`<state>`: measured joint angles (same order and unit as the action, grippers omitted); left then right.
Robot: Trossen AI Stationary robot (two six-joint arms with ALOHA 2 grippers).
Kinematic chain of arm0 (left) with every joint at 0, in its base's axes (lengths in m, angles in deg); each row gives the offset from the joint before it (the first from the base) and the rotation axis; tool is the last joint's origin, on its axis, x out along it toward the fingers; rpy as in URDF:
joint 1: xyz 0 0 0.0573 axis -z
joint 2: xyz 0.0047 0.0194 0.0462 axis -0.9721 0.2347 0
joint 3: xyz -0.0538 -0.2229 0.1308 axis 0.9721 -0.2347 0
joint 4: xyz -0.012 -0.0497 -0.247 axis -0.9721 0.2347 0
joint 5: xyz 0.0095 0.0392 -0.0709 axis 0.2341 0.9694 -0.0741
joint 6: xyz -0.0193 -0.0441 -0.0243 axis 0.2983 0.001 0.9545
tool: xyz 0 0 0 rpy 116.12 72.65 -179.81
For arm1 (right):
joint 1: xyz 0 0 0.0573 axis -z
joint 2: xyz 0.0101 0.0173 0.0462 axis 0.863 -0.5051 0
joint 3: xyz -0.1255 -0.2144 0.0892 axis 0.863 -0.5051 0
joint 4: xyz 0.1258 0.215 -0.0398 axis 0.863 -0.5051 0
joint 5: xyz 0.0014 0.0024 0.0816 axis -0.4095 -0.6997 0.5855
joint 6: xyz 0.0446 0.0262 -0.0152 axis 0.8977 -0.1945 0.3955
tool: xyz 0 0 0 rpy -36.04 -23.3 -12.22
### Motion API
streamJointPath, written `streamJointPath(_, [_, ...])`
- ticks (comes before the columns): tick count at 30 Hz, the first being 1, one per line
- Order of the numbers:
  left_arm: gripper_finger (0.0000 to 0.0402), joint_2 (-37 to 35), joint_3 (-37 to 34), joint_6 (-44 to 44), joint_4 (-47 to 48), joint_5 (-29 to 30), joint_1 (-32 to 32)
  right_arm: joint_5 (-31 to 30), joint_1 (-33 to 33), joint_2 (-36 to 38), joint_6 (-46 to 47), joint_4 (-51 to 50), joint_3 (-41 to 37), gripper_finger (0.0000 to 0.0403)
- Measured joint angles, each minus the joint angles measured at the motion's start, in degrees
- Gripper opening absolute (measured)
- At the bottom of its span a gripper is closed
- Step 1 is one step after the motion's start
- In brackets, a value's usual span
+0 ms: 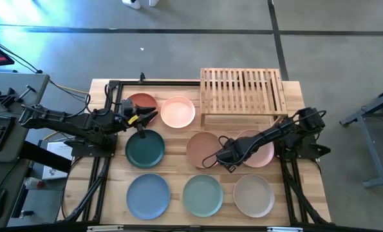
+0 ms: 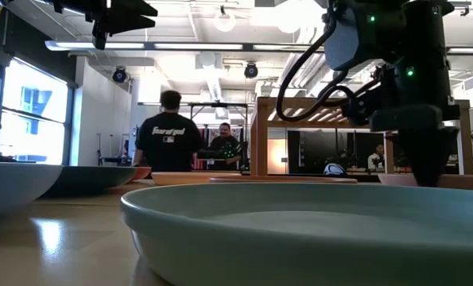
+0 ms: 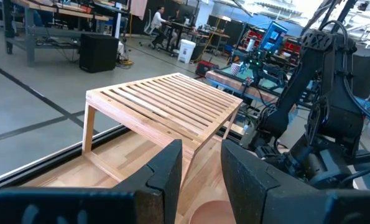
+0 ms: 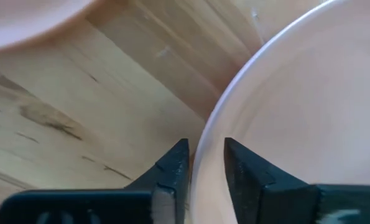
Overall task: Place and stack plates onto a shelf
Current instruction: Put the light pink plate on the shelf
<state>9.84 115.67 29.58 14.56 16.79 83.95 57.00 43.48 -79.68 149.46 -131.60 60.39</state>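
Eight plates lie flat on the tabletop: rust red [image 1: 140, 102], pale pink [image 1: 178, 111], dark teal [image 1: 145, 149], tan [image 1: 199, 149], salmon [image 1: 261, 153], light blue [image 1: 148, 196], mint [image 1: 203, 195] and beige [image 1: 253, 195]. The slatted wooden shelf [image 1: 242, 92] stands bare at the far edge. My right gripper [image 4: 206, 165] points down over the salmon plate's left rim, open, one finger on each side of it. My left gripper [image 3: 201, 180] hovers level between the rust red and dark teal plates, open and holding nothing. My right gripper comes from above, pointing down, at the salmon plate's rim [image 4: 202, 149] on the side toward the tan plate. One finger [image 4: 247, 174] is inside the plate and one [image 4: 172, 171] outside. I cannot tell whether they touch the rim. The plate lies flat on the table.
The tan plate's edge [image 4: 29, 25] lies close beside the right gripper, with a strip of bare wood [image 4: 110, 93] between the two plates. Black frame rails [image 1: 107, 96] run along the table's left and right sides. People stand in the room beyond [image 2: 171, 135].
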Motion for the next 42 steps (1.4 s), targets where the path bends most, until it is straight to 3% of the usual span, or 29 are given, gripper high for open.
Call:
streamJointPath(9, [0.0102,0.0,0.0,0.0,0.0,0.0,0.0,0.5,0.0,0.0,0.1,-0.4,0.0,0.0005])
streamJointPath(18, [0.0102,0.0,0.0,0.0,0.0,0.0,0.0,4.8,0.0,0.0,1.5,-0.8,1.1,0.0002])
streamJointPath(42, [0.0102,0.0,0.0,0.0,0.0,0.0,0.0,2.5,-2.3,0.0,1.5,-16.6,24.3,0.0000])
